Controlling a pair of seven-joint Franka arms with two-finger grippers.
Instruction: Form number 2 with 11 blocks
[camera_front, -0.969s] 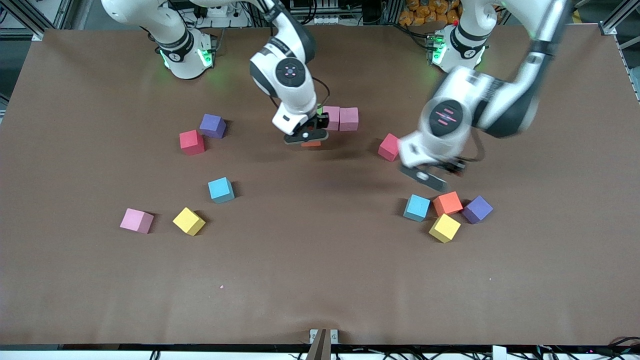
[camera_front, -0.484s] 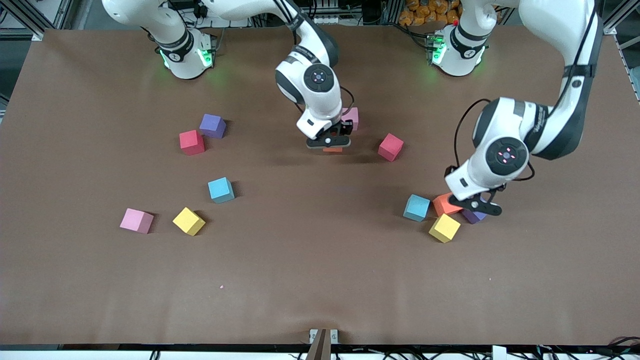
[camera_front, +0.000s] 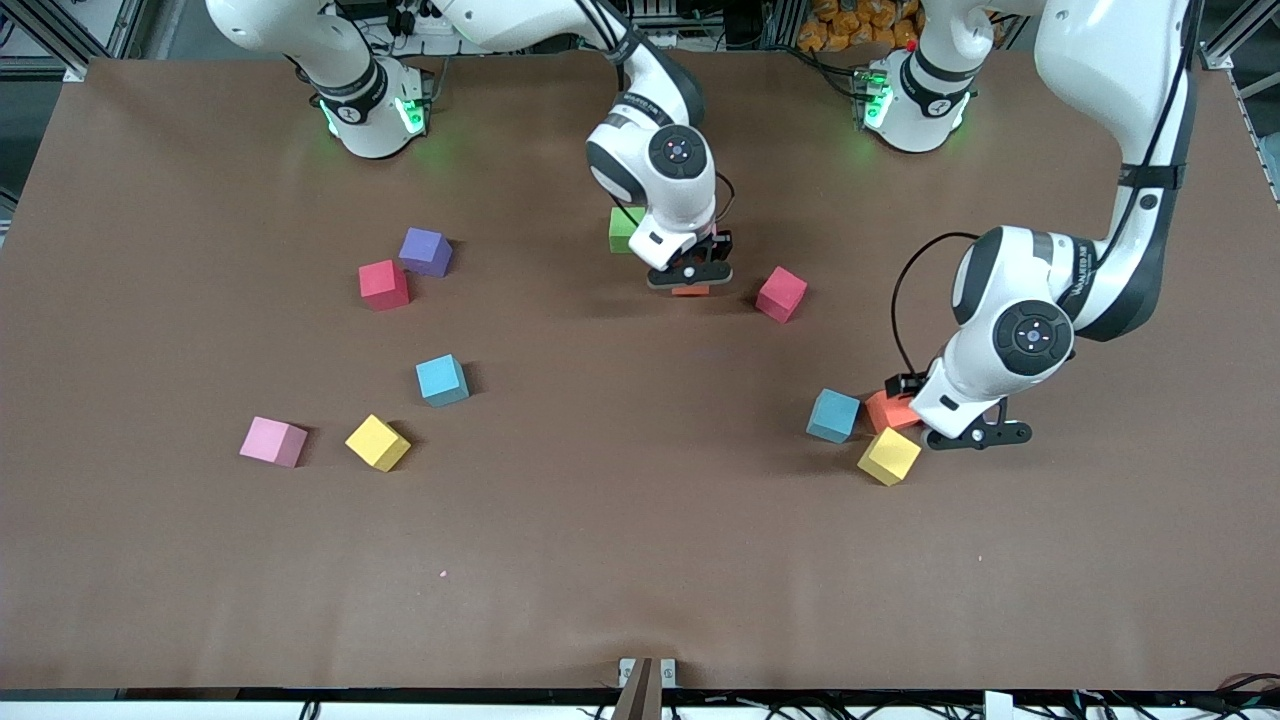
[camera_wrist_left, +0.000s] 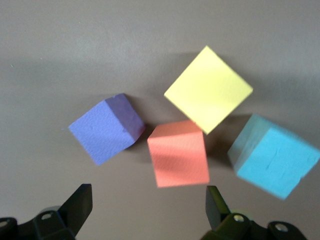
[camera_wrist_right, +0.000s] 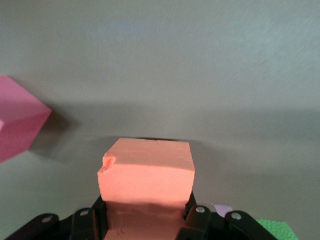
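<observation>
Both arms have shifted since the earlier frames: you see the right arm carried toward the left arm's end of the table, uncovering the green cube (camera_front: 625, 229), while the left arm has swung down over the cluster of cubes.

Front view. Note the right gripper (camera_front: 690, 280) low over the table beside the green cube, clamped on an orange cube (camera_front: 690, 291). The two pink cubes of the top row are hidden under its wrist. A dark pink cube (camera_front: 781, 294) lies close by, toward the left arm's end. The left gripper (camera_front: 975, 437) hangs over the cluster: a second orange cube (camera_front: 888, 410), a blue cube (camera_front: 833, 415) and a yellow cube (camera_front: 888, 456).

Left wrist view. Observe the left gripper's fingers (camera_wrist_left: 77, 206) spread wide and empty. The second orange cube sits ahead, off toward the right finger, faces roughly square to the jaws; a purple cube (camera_wrist_left: 106, 128) touches one side of it. Expect a descent to reach it.

Right wrist view. Confirm the held orange cube, one corner chipped, gripped firmly between the fingers, just above the table.
</observation>
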